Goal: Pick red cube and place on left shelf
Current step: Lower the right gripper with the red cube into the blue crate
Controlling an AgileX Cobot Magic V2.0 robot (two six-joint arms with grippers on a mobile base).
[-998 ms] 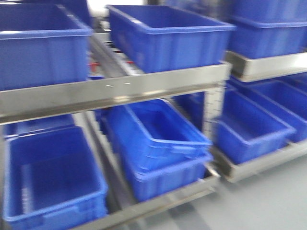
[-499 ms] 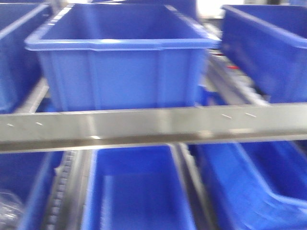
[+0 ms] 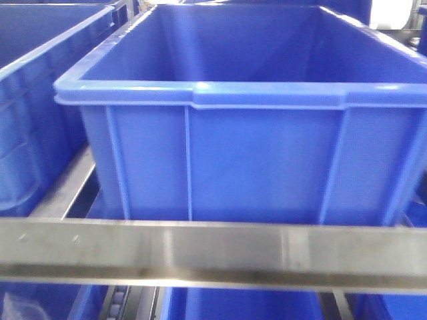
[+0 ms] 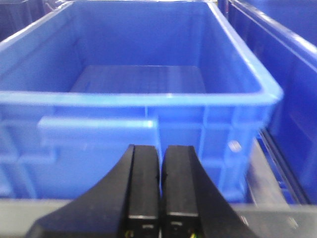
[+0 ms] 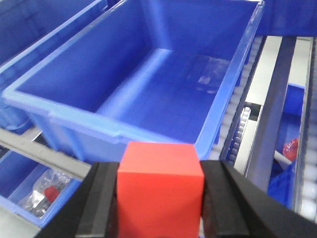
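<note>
**Cube** [image 5: 159, 191]: red and upright, clamped by its side faces between the two fingers of the right hand [image 5: 160, 218]. It is held in the air and touches nothing else.

**Crate** [image 5: 99, 121]: open and blue, lying beyond and below the cube. Its floor is bare apart from a faint sheen. It stands on the shelf [image 5: 270, 114], a grey metal rack. The steel rail [image 3: 200, 250] of the rack crosses the front view beneath a crate wall.

**Left hand** [image 4: 159, 188]: fingers pressed together with nothing between them, poised before the near wall of a blue crate. Whether this is the crate in front of the right hand cannot be told.

**Bag** [image 5: 47, 193]: clear, with small parts inside, lying in a lower bin at the left of the right wrist view.

**Progress:** the pick is done. The carry looks nearly done, since the cube hangs just short of the crate's near rim. Judged left to do: advance over the rim, lower the cube, release it, and draw the hand back.
</note>
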